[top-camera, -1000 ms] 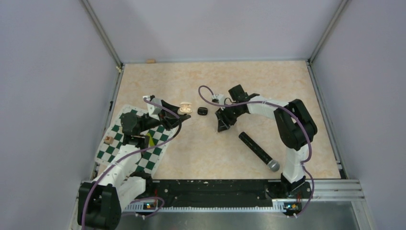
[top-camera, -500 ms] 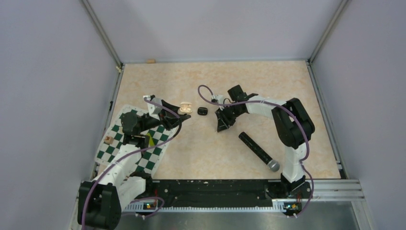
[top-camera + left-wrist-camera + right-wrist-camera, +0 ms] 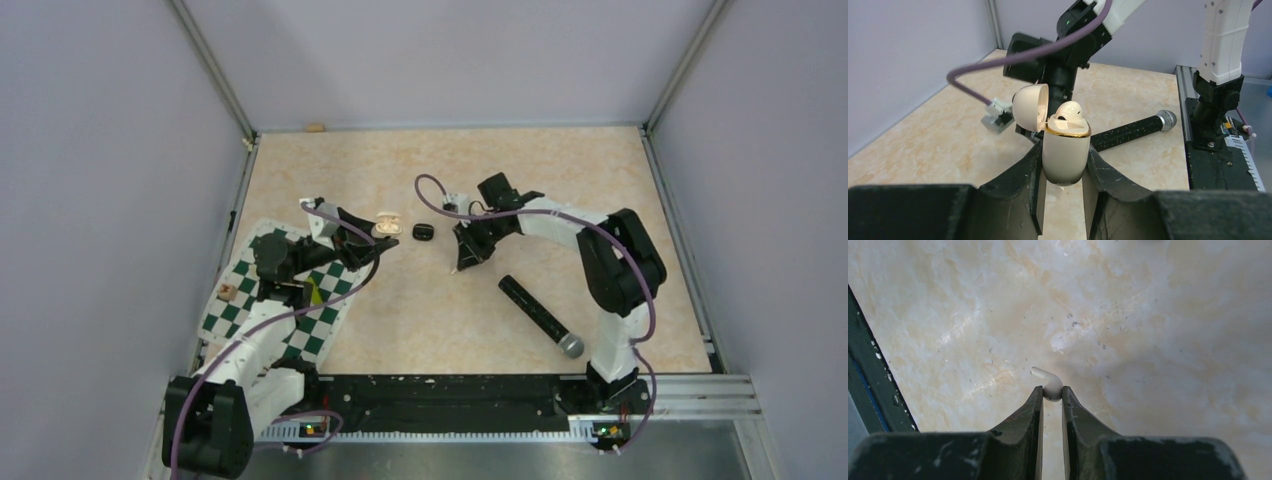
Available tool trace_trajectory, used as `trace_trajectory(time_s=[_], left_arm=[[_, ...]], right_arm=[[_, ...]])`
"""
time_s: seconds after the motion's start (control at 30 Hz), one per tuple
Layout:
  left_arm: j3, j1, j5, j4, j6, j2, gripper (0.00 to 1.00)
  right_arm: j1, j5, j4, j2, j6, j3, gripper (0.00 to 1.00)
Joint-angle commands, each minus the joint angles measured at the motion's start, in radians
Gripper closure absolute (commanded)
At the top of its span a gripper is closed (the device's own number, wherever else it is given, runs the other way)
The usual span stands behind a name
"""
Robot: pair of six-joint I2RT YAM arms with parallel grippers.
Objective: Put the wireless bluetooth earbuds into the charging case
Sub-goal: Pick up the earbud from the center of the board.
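earbud [image 3: 1048, 380] half-hidden between right tool [image 3: 1052, 391] tips — only stem clear, charging case [image 3: 1066, 142] sides masked by left tool [image 3: 1064, 156], microphone [image 3: 1128, 131] handle end behind them, dark item [image 3: 422, 232] overhead too small to identify

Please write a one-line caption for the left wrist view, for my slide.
Left tool grips a cream, gold-rimmed charging case, lid open, one white earbud seated inside; black microphone lies behind.
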Motion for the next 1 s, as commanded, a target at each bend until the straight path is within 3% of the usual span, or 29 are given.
trace_trajectory(time_s=[0.0,0.27,0.4,0.5,0.73,0.97], left_arm=[[0.012,0.004,-0.029,0.033,-0.001,0.012,1.0],[0.098,-0.007,0.021,-0.037,0.031,0.073,1.0],[0.232,-0.01,0.066,-0.238,0.084,0.131,1.0],[0.293,-0.013,0.073,-0.275,0.099,0.164,1.0],[0.271,-0.068,0.058,-0.274,0.094,0.192,1.0],[0.212,-0.119,0.035,-0.199,0.047,0.179,1.0]], right_arm=[[0.004,0.05,0.013,-0.206,-0.031,0.04,0.88],[0.005,0.159,0.022,-0.454,-0.033,0.084,0.92],[0.005,0.204,0.001,-0.532,-0.053,0.151,0.92],[0.022,0.243,0.006,-0.579,-0.059,0.184,0.92],[0.205,0.454,0.001,-0.645,-0.162,0.236,0.91],[0.335,0.561,-0.036,-0.615,-0.216,0.297,0.91]])
